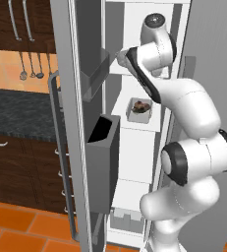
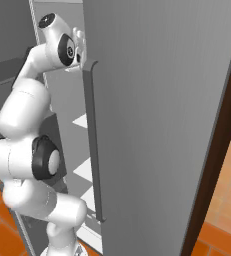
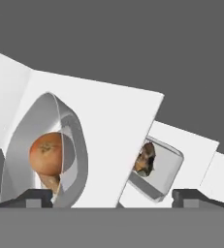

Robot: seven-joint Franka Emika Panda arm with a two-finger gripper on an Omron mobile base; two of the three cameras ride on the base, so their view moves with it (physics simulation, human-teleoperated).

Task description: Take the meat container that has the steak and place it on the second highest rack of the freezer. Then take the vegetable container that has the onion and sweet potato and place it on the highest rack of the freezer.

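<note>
Onion (image 3: 46,153) (in bowl) beside one of the fingers (image 3: 33,197)

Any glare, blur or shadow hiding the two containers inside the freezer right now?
Hand view: sharp and evenly lit, no glare; the onion in its bowl reads clearly, while the rack cuts off part of the steak. Left base view: soft render, flat light; the steak tray is small but legible. Right base view: the open door blocks most of the shelves.

Smooth matt white freezer (image 1: 134,147); lumpy steak (image 1: 141,106).
</note>
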